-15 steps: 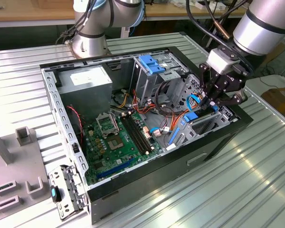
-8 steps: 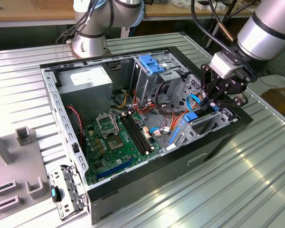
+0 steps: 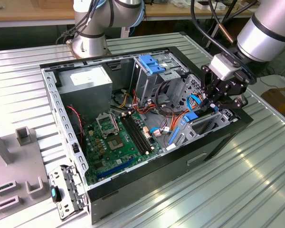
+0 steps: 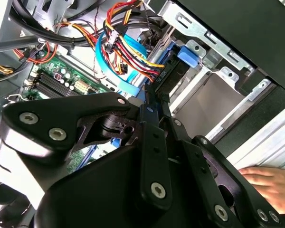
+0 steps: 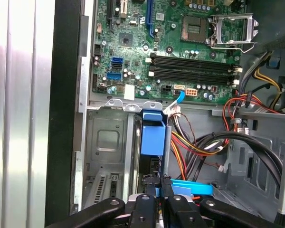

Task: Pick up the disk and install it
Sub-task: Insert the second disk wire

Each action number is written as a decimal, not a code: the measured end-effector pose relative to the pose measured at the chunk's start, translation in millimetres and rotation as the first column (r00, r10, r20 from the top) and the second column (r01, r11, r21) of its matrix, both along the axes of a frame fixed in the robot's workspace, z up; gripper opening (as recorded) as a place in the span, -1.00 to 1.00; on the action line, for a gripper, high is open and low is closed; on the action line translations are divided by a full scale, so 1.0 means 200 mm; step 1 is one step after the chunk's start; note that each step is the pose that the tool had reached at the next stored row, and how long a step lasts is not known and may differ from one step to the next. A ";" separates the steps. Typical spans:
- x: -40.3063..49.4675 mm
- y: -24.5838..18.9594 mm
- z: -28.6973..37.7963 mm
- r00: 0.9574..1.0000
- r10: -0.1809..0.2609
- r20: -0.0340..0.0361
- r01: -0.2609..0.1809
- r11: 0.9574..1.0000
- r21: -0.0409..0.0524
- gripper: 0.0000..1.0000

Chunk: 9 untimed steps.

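Note:
The disk stands edge-up in the drive bay at the front corner of the open computer case, on the exterior view's right. Its blue rail shows between the bay's metal walls. My gripper hangs directly over it. In both wrist views the black fingertips are drawn almost together at the disk's upper edge, leaving only a sliver between them. My gripper touches the blue plastic there. Whether it pinches the rail or just presses on it does not show.
Bundles of red, yellow, orange and blue cables crowd the bay. The green motherboard lies beside it, and a grey power-supply box sits at the back. A blue bracket tops the drive cage. A person's hand rests outside the case.

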<state>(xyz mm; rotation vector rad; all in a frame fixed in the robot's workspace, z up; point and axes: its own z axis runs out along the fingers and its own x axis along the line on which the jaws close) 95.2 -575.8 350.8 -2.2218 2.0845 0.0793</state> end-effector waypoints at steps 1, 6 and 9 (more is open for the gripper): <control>-0.001 0.000 -0.001 1.000 -0.001 0.002 0.001 1.000 0.000 -0.67; -0.007 0.000 -0.002 1.000 -0.001 0.006 0.001 1.000 0.000 -0.67; -0.011 0.000 -0.004 1.000 -0.001 0.008 0.001 1.000 0.001 -0.67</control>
